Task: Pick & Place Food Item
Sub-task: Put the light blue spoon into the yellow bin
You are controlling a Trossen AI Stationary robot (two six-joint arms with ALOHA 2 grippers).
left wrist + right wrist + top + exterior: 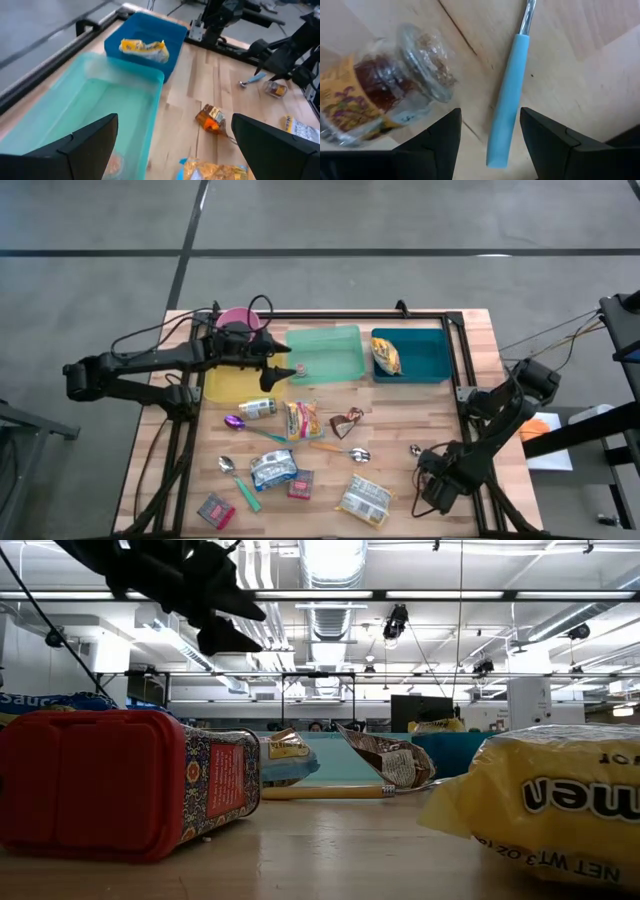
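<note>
While the right gripper (432,492) waits low at the bench's (420,420) near right corner, fingers partly apart and empty over a small jar (380,100) and a blue-handled utensil (507,100), loose snack packets (300,420) lie mid-bench. Farther back, the left gripper (285,365) hangs spread wide and empty at the green bin's (330,352) edge. Judging by this, one yellow packet (386,356) is already placed in the blue bin (425,365); next calls for closing the right gripper on the blue-handled utensil.

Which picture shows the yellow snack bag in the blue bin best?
The left wrist view: the yellow snack bag lies in plain sight inside the blue plastic bin. The high view shows it smaller. The low view shows only the bin's wall and something yellow over its rim. The right wrist view misses it.
</note>
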